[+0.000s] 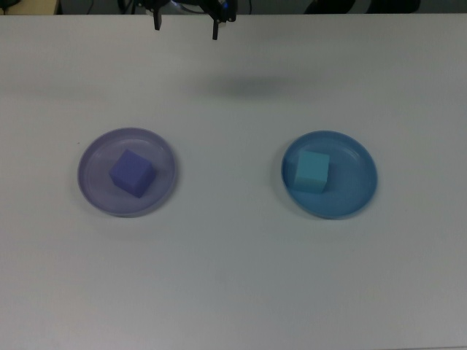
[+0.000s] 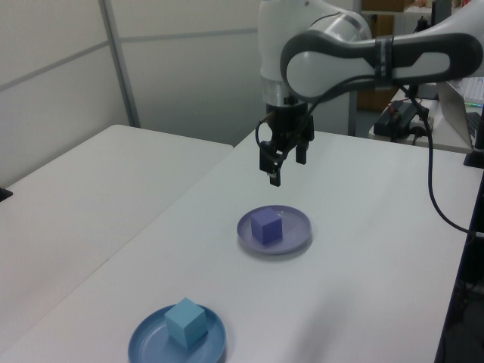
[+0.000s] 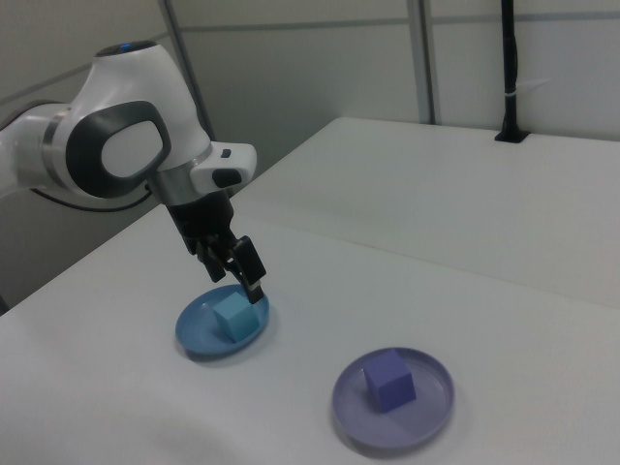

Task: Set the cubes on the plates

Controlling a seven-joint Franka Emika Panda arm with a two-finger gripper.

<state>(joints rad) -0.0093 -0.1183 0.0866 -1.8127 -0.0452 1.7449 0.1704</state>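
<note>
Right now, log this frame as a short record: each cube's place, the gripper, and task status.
purple cube: on the lavender plate, top view's left
teal cube: on the blue plate, top view's right
gripper: open, empty, raised above the table, touching nothing
task status: both cubes sit on plates; looks complete
</note>
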